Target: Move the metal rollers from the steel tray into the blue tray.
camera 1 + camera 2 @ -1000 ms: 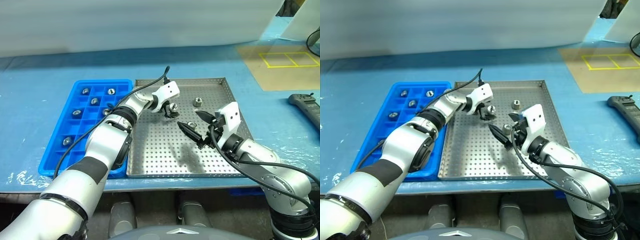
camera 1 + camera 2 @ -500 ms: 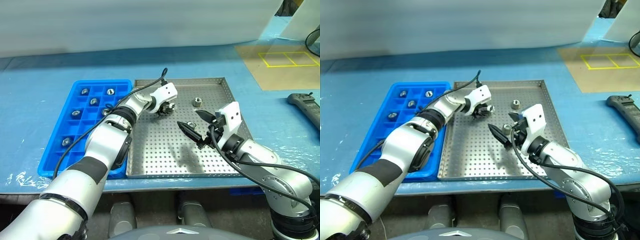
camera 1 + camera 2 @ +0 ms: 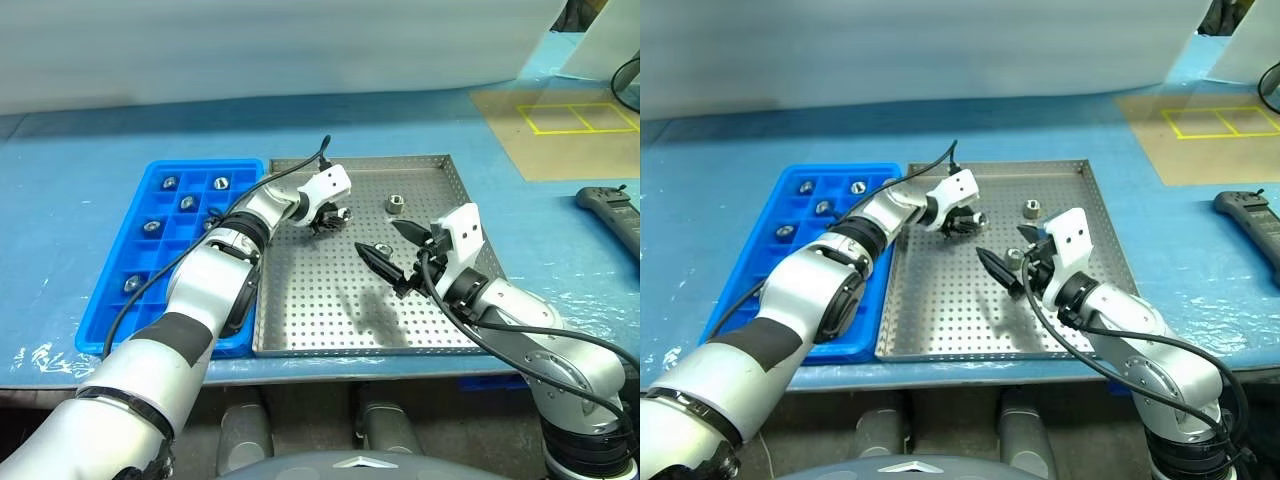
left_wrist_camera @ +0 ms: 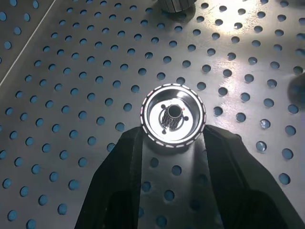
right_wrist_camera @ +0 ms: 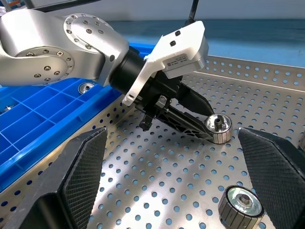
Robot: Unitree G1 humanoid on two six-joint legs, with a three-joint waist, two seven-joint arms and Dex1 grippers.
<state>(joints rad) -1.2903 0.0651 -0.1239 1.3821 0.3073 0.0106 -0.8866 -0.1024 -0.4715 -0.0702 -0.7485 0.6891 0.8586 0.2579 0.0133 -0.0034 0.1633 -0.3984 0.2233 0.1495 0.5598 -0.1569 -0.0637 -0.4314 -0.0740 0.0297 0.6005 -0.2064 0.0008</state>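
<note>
1. The left gripper point(image 4: 172, 143) was clamped on a metal roller point(image 4: 173, 119), one black finger point(image 4: 126, 176) pressing each side of the ring, its hollow centre facing the wrist camera.
2. Seen from the right wrist, the same held roller point(image 5: 218, 129) sat at the tips of the left gripper's fingers point(image 5: 183, 119), at or just above the perforated floor of the steel tray point(image 5: 157, 186); whether it touched the floor could not be told.
3. A second roller point(image 5: 241, 204) stood on the floor just beside the held one, between the two spread fingers of the right gripper point(image 3: 392, 253).
4. The right gripper stood wide apart and empty, hovering over the middle of the steel tray, near the left gripper but not touching it.
5. A third roller point(image 3: 395, 204) lay beyond both grippers, near the far rim of the steel tray point(image 3: 360, 160).
6. The blue tray point(image 3: 115, 320) lay just beside the steel tray on the left arm's side, with several rollers point(image 3: 187, 202) already in its square compartments.
7. A black handheld device point(image 3: 612, 210) lay on the blue table cover, well apart from the right gripper.
</note>
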